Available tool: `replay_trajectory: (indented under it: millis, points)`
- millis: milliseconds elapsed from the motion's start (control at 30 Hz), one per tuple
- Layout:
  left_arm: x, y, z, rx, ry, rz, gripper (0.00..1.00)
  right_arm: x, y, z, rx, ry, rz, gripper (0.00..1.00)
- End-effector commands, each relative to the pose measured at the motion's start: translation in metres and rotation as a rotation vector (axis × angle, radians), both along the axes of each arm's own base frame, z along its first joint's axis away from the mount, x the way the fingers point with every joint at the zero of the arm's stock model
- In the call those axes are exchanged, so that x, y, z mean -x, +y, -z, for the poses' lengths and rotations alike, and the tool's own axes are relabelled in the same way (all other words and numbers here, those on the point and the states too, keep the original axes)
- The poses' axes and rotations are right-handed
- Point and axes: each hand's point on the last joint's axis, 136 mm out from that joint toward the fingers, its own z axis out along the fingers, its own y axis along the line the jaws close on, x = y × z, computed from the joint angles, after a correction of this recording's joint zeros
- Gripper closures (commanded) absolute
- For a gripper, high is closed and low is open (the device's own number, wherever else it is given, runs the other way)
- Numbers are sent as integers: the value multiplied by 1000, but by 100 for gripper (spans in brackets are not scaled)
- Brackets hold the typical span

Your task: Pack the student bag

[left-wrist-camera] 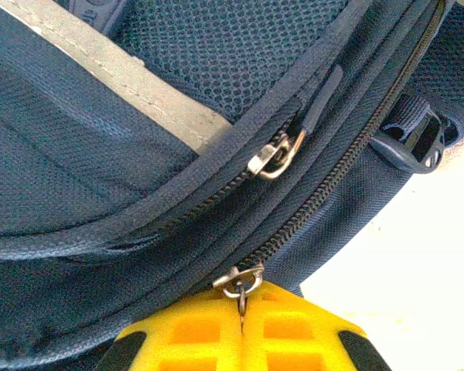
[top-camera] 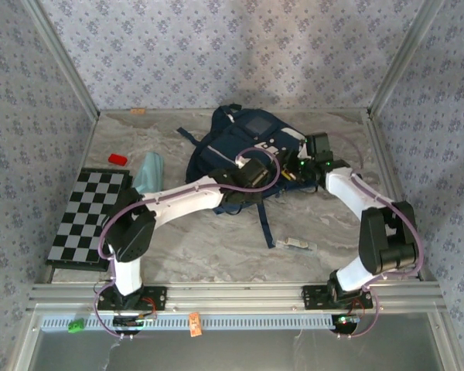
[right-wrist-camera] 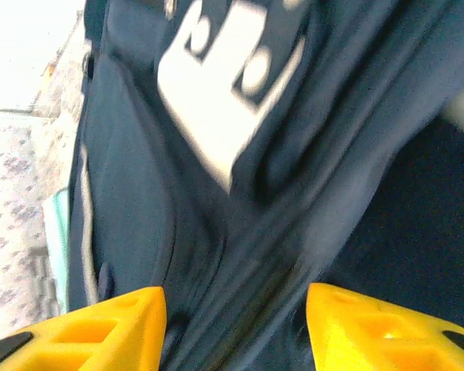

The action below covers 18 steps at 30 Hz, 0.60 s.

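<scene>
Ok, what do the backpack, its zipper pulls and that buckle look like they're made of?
Student bag: matte navy woven fabric, probably nylon or polyester; the weave shows, plus a mesh panel. Zipper pulls: bright silvery metal, by the glint. Buckle: dark, smooth, likely moulded plastic.

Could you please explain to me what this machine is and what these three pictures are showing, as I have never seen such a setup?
These are two white robot arms bolted to the near edge of a marble-patterned table. The overhead picture looks down from behind them. The other two come from small cameras on each wrist, so the yellow shapes at the bottom are each arm's own fingers. On the table lies a navy student bag, with a checkered board, a small red object and a pale teal item to its left. The left tool is shut on a zipper pull of the bag. The right tool is open, its fingers either side of the bag's fabric; that picture is blurred.
</scene>
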Motion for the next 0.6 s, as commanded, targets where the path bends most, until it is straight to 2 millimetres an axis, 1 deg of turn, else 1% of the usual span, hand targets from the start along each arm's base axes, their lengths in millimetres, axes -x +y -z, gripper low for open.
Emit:
replay_trajectory:
  millis: [0,100,167,233,300,367,433,500,567]
  points:
    - [-7,0,-20,44,-31,-1,100,24,25,-1,-150,92,55,46]
    - [-5,-3,-17,57,-17,7,100,25,40,1,-231,102,95,45]
    - [-4,-4,-16,61,-10,12,100,23,45,5,-249,116,112,47]
    - [-3,-3,-15,60,-8,10,100,19,48,12,-254,126,137,48]
    - [-2,-4,-15,64,-10,14,100,14,45,18,-237,126,169,49]
    - [-2,-3,-15,64,-10,18,100,7,45,19,-241,101,180,51]
    - [-1,-2,-15,59,-11,25,100,-1,49,19,-240,94,163,56]
    - [0,-2,-15,55,-9,37,100,-5,53,22,-228,106,141,67]
    - [2,-2,-16,55,-7,48,100,-5,53,25,-209,108,139,76]
